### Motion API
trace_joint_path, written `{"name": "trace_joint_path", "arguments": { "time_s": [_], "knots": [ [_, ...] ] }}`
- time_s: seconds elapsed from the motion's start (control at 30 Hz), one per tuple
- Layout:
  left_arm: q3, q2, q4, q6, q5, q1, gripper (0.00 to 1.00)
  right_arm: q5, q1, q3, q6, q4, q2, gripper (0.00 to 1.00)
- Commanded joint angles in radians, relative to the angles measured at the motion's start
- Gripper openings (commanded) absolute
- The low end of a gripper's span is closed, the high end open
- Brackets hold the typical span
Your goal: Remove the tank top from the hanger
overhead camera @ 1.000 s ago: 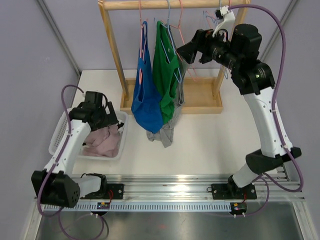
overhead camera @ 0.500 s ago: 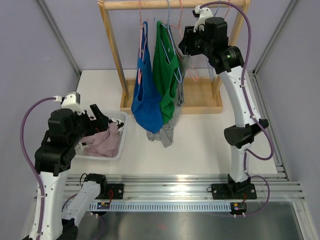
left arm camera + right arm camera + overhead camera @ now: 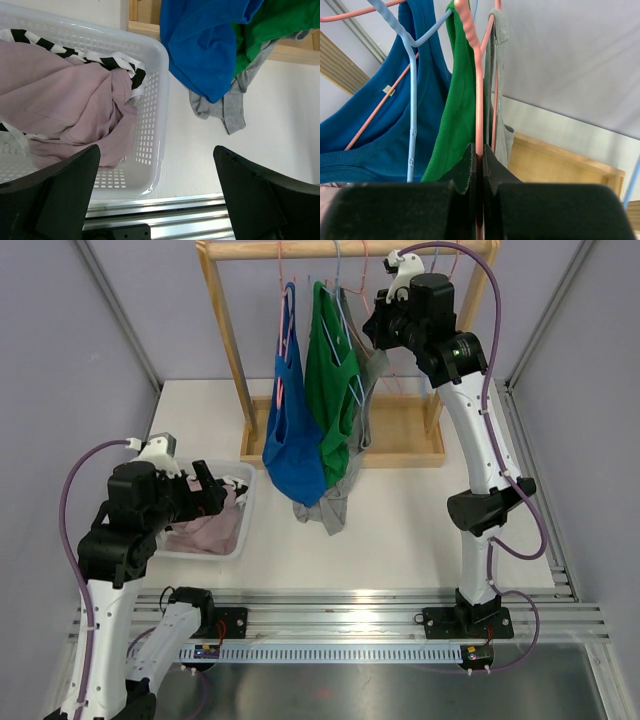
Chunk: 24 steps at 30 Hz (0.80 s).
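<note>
Three tank tops hang on the wooden rack: a blue one (image 3: 292, 440), a green one (image 3: 330, 390) and a grey one (image 3: 335, 502) whose hem droops to the table. My right gripper (image 3: 378, 325) is up at the rail, shut on the thin pink hanger (image 3: 478, 115) just right of the green top (image 3: 455, 110). The grey top's strap (image 3: 501, 75) lies over that hanger's other arm. In the right wrist view my right gripper (image 3: 480, 147) pinches the pink wire. My left gripper (image 3: 215, 490) hovers open over the basket, nothing between its fingers (image 3: 70, 190).
A white slotted basket (image 3: 150, 150) at the left holds a pink garment (image 3: 60, 110) and a black-and-white striped piece (image 3: 115, 62). The rack's wooden base (image 3: 400, 445) sits at the back. Empty hangers (image 3: 440, 275) hang right of my right gripper. A metal rail (image 3: 340, 615) runs along the near edge.
My right gripper's jaws closed on the pink hanger. My left arm rose and drew back from the basket, staying open.
</note>
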Motion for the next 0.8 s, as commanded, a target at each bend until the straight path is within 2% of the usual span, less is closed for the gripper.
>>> {"name": "trace_joint_path", "arguments": {
  "time_s": [0.0, 0.27, 0.43, 0.77],
  "knots": [
    [0.001, -0.020, 0.045, 0.002, 0.084, -0.005, 0.99, 0.008, 0.002, 0.040, -0.010, 0.076, -0.057, 0.00],
    [-0.007, -0.014, 0.132, -0.042, 0.145, -0.059, 0.99, 0.032, 0.002, 0.001, -0.036, 0.096, -0.189, 0.00],
    [0.120, 0.040, 0.165, -0.075, 0.107, -0.162, 0.99, 0.046, 0.004, -0.080, -0.047, 0.079, -0.277, 0.00],
    [0.387, 0.215, 0.255, -0.087, 0.007, -0.381, 0.99, 0.003, 0.002, -0.505, -0.035, 0.137, -0.633, 0.00]
  ]
}}
